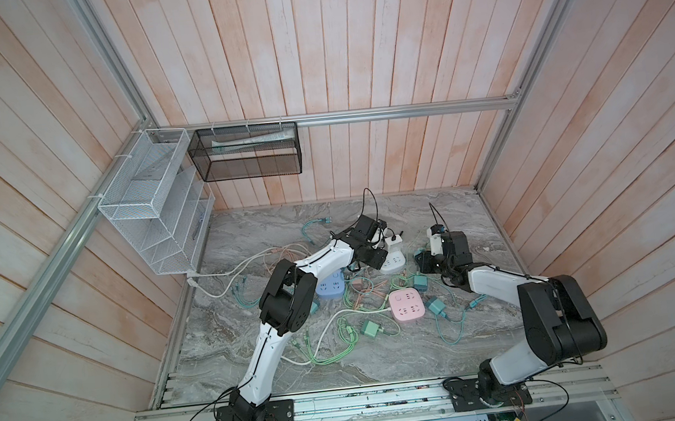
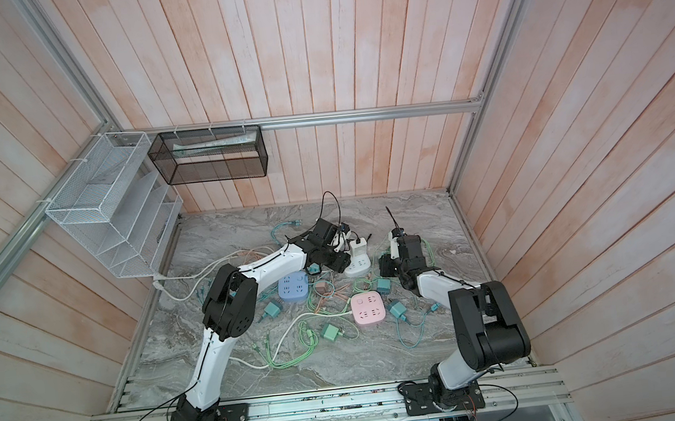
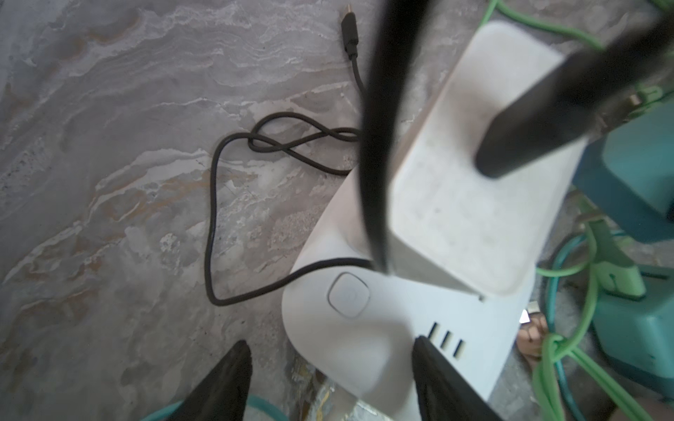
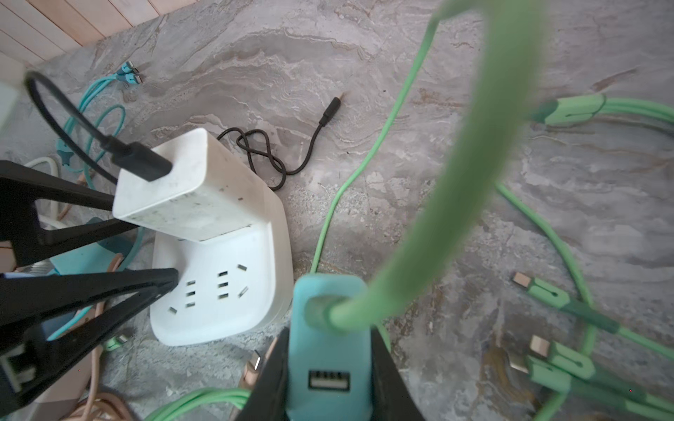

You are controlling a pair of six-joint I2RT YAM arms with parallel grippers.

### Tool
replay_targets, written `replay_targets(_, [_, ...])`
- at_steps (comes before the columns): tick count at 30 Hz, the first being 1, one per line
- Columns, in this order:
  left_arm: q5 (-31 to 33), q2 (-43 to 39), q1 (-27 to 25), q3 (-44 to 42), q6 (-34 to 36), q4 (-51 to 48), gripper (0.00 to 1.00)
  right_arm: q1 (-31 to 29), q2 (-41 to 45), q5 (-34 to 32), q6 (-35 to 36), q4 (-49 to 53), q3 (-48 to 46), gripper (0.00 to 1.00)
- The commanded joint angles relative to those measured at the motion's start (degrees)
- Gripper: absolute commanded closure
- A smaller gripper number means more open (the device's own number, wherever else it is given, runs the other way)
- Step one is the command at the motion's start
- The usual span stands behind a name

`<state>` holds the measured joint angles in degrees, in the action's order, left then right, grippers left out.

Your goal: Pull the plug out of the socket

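Note:
A white plug [image 4: 189,193] stands in the white socket [image 4: 226,291] on the marble table; both top views show the plug [image 1: 395,242] [image 2: 359,245] and the socket [image 1: 393,261] [image 2: 358,264]. A black USB cable [image 4: 138,160] enters the plug's top. My left gripper [image 3: 332,344] is open and low over the socket's [image 3: 364,328] corner, next to the plug [image 3: 474,204]. One fingertip [image 3: 423,346] rests on the socket face by the slots; the other hangs over bare table. My right gripper [image 4: 328,350] is shut on a teal plug [image 4: 328,364] with a green cable, clear of the white socket.
A pink socket [image 1: 406,304] and a blue socket [image 1: 330,289] lie nearer the front, among teal plugs [image 1: 435,306], a green plug [image 1: 370,328] and tangled green, teal and orange cables. A white wire rack [image 1: 152,207] and a black mesh basket [image 1: 249,152] hang on the walls.

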<state>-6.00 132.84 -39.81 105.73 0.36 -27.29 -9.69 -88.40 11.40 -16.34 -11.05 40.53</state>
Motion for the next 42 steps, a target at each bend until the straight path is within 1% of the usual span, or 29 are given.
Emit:
replay_targets(1, [1.95, 3.11, -0.35, -3.24, 0.43, -4.73, 0.29, 1.61, -1.57, 5.50, -1.90, -2.42, -0.48, 1.00])
replay_targets(3, [2.13, 2.94, -0.35, -3.42, 0.52, -4.72, 0.29, 2.27, -2.28, 6.37, -2.65, -3.30, -1.13, 1.00])
replay_targets(6, [2.31, 2.87, -0.35, -3.51, 0.62, -4.83, 0.29, 2.93, -2.81, 7.26, -3.09, -3.88, -1.90, 0.96])
replay_targets(11, [2.14, 2.86, -0.35, -3.43, 0.47, -4.76, 0.29, 3.88, -3.03, 5.89, -3.44, -3.45, -2.23, 0.89])
replay_targets(12, [2.07, 2.91, -0.36, -3.36, 0.51, -4.65, 0.29, 4.25, -3.03, 5.74, -3.64, -3.33, -2.22, 0.85])
replay_targets(14, [1.96, 3.03, -0.35, -3.19, 0.43, -4.65, 0.29, 4.84, -3.18, 6.00, -3.65, -2.32, -2.07, 0.73])
replay_targets(17, [2.04, 3.07, -0.35, -3.24, 0.30, -4.69, 0.29, 5.17, -2.67, 4.43, -3.84, -0.09, -1.75, 0.63])
replay_targets(24, [2.23, 2.46, -0.36, -3.68, 0.40, -4.34, 0.29, 5.29, 1.04, 0.80, -4.86, 2.25, -2.43, 0.43])
replay_targets(27, [2.20, 2.09, -0.35, -3.82, 0.48, -4.19, 0.29, 5.30, 3.48, -0.30, -4.44, 3.00, -2.51, 0.42])
replay_targets(30, [2.13, 1.85, -0.35, -3.85, 0.52, -3.99, 0.29, 5.03, 6.32, 0.78, -3.57, 1.86, -3.22, 0.39])
replay_targets(32, [2.05, 1.81, -0.35, -3.82, 0.38, -3.89, 0.29, 3.62, 8.28, 0.82, -1.89, 0.36, -3.90, 0.37])
replay_targets(34, [2.12, 1.77, -0.35, -3.83, 0.32, -3.88, 0.29, 1.36, 9.44, -0.65, -0.13, -0.55, -4.22, 0.35])
replay_targets(37, [2.22, 1.38, -0.35, -4.26, 0.30, -3.71, 0.28, -2.17, 8.90, -1.90, 1.93, -2.04, -3.83, 0.33])
replay_targets(42, [2.22, 0.59, -0.36, -5.14, 0.57, -3.30, 0.27, -6.57, 4.50, -1.58, 4.04, -4.64, -1.43, 0.31])
